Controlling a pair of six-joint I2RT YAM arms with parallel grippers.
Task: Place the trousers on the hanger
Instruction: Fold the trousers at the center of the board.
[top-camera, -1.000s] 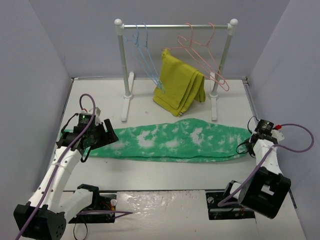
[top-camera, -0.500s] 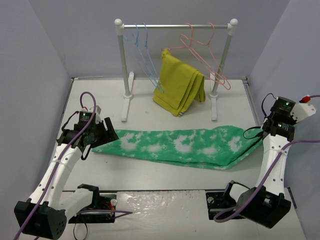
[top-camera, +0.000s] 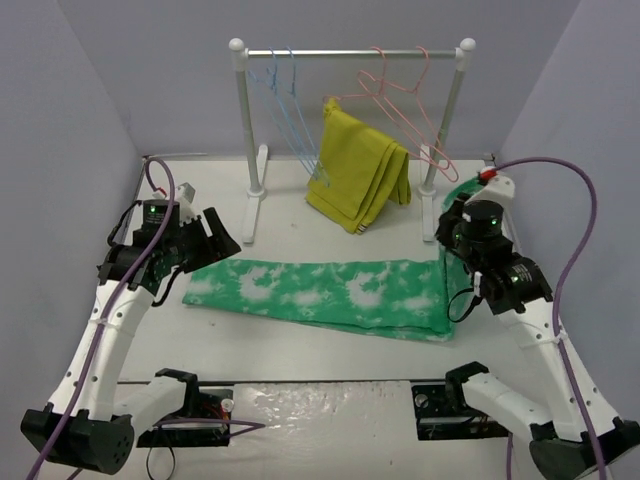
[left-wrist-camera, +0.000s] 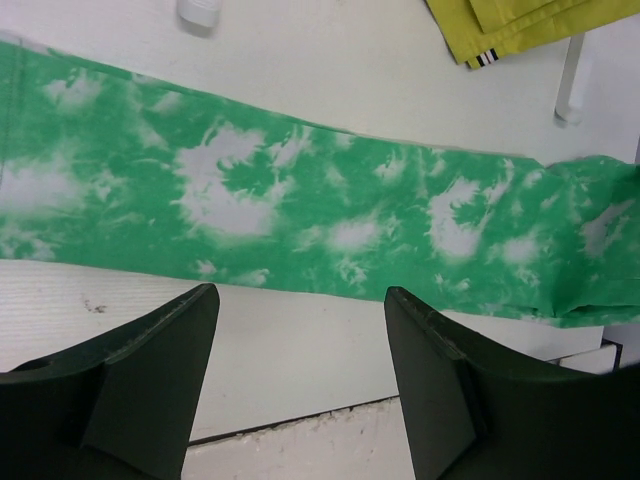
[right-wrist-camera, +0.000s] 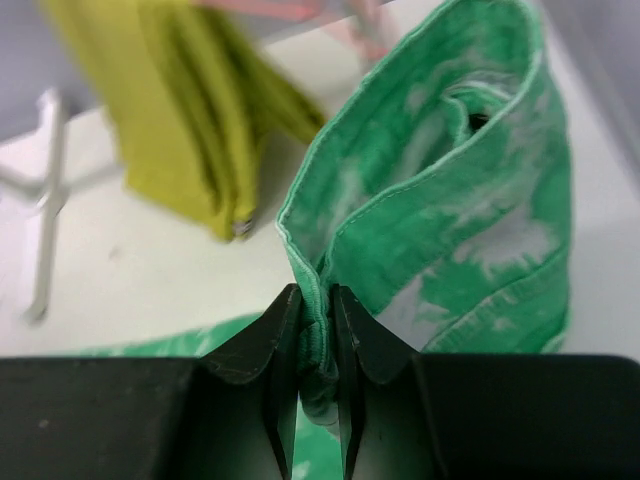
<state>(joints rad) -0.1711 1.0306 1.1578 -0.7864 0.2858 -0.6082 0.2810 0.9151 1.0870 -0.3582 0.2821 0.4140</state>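
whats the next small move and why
Probably carry the pinched end leftward over the flat part, to fold them in half. The right tool is shut on one end of the trousers, raised and curled over; the rest lies flat, and the left tool hangs open near the other end.

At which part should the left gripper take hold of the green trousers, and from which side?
The free left end of the trousers. It lies flat on the table, so probably come straight down and pinch its edge. The left gripper hangs open close by; the right gripper holds the other end raised.
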